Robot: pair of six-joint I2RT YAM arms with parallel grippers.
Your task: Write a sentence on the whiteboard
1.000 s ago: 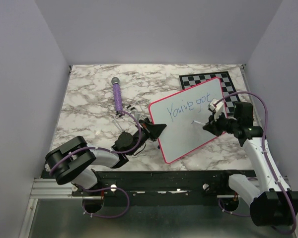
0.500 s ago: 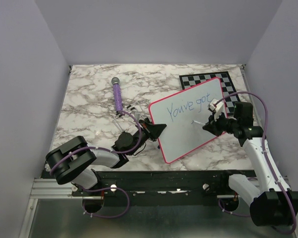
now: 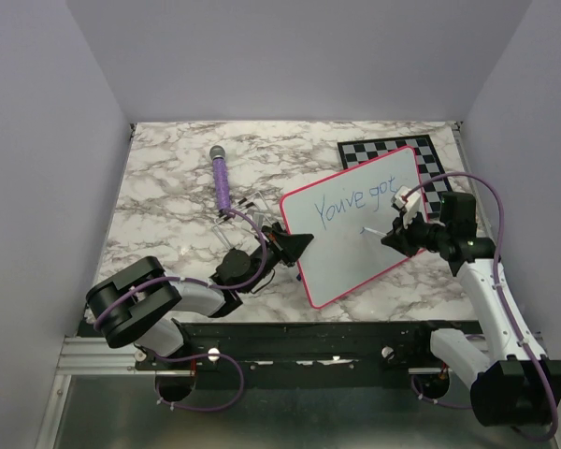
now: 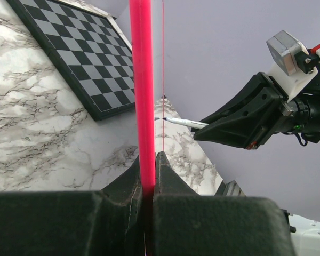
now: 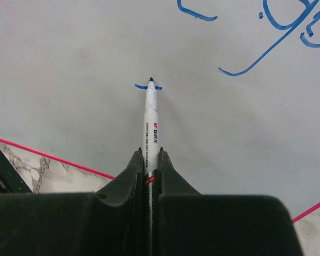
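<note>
Left gripper (image 3: 294, 245): nearly closed, its 2 fingers (image 4: 132, 178) pinching the pink rim partway along the left edge of the whiteboard (image 3: 351, 257). In the left wrist view that rim rose straight up out of the grip.
Right gripper (image 5: 149, 157): closed down on a thin white marker (image 5: 151, 120), reaching in from the board's right side.
Marker tip: touching the white surface at a short blue stroke, just below the written line.
Whiteboard: between the 2 grippers, askew over the marble table (image 3: 168, 206) — its far corner overlapped the chessboard (image 3: 374, 150).
Sentence (image 3: 355, 198): blue "You've got" in 1 line across the upper part, beyond the tip.
Chessboard: far right, partly covered.
Purple wand-like object (image 3: 222, 182): far left of centre, well apart from the board.
</note>
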